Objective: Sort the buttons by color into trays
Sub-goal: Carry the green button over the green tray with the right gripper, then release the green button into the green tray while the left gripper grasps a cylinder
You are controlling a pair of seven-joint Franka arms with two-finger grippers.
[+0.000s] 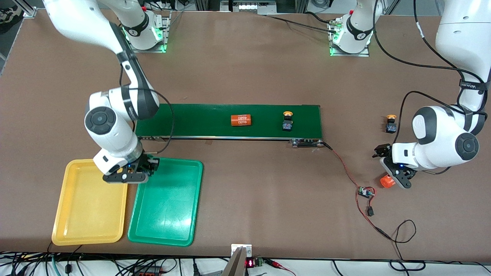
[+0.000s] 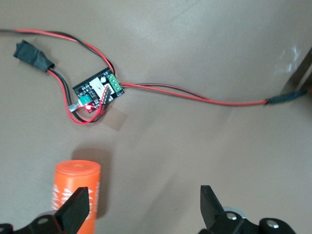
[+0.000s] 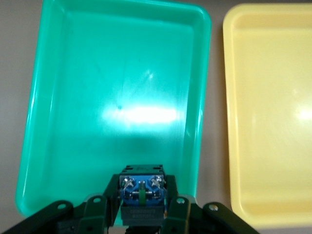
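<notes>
A brown table (image 1: 245, 76) is filling nearly the whole front view. A long dark-green conveyor belt (image 1: 199, 120) is lying across the frame's centre, and a red-and-black wire (image 1: 345, 168) is running from its lower right end to a small circuit board (image 1: 366, 191) at lower right. A yellow tray (image 1: 90, 226) and a green tray (image 1: 165, 222) are sitting side by side, almost touching, at lower left. At right, a yellow-capped button (image 1: 391, 124) is lying on the tabletop, and an orange cylinder (image 1: 387, 181) is lying below it, near the board
</notes>
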